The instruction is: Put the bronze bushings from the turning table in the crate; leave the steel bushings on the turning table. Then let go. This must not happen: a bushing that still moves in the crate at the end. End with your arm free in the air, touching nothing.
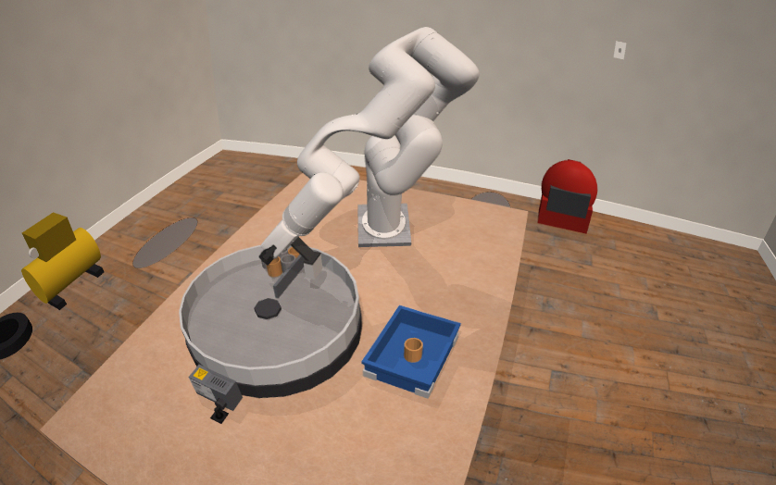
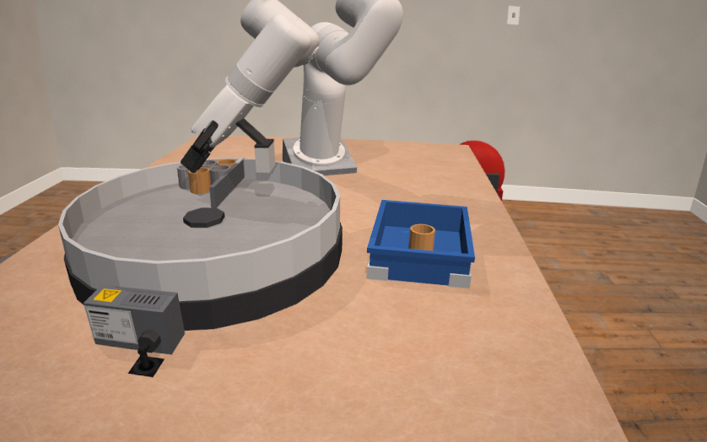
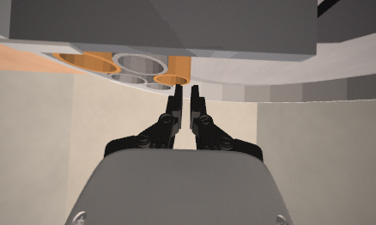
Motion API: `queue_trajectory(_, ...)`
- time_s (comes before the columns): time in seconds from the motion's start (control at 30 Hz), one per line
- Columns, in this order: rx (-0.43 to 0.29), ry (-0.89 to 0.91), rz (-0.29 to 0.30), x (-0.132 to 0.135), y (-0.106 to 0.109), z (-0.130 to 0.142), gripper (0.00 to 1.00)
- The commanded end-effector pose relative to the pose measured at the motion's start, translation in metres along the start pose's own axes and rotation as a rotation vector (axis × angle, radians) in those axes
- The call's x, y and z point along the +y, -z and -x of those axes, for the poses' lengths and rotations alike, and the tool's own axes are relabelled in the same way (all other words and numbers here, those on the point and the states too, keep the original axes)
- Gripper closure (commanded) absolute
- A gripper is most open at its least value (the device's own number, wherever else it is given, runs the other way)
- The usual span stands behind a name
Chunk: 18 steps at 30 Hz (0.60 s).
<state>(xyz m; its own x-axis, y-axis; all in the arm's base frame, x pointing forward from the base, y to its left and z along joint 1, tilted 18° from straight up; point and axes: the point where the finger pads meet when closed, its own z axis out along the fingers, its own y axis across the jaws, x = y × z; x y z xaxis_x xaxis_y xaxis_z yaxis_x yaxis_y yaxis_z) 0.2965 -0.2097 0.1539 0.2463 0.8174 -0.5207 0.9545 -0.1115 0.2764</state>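
Bronze bushings: three in all. Two stand on the turning table (image 1: 343,337), a near one (image 2: 199,180) and a far one (image 2: 226,163); the third (image 2: 422,236) stands off the table, in the one crate (image 2: 421,272) beside it. Steel bushings: at least two on the table, one (image 1: 288,261) between the bronze pair and one (image 2: 182,174) at the cluster's outer edge; the wrist view hints at more.

You have a tan table (image 2: 345,357) carrying the round turning table (image 2: 207,263), its grey control box (image 2: 131,320), the blue crate (image 2: 422,263) to its right, and the arm's base plate (image 2: 348,164) behind.
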Motion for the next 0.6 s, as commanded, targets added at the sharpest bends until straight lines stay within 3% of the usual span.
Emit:
queue_trajectory(0.0, -0.001, -0.002, 0.002, 0.001, 0.0004, 0.0007, 0.9)
queue_trajectory(0.57, -0.001, -0.002, 0.002, 0.0011, -0.0085, -0.0069, 0.9)
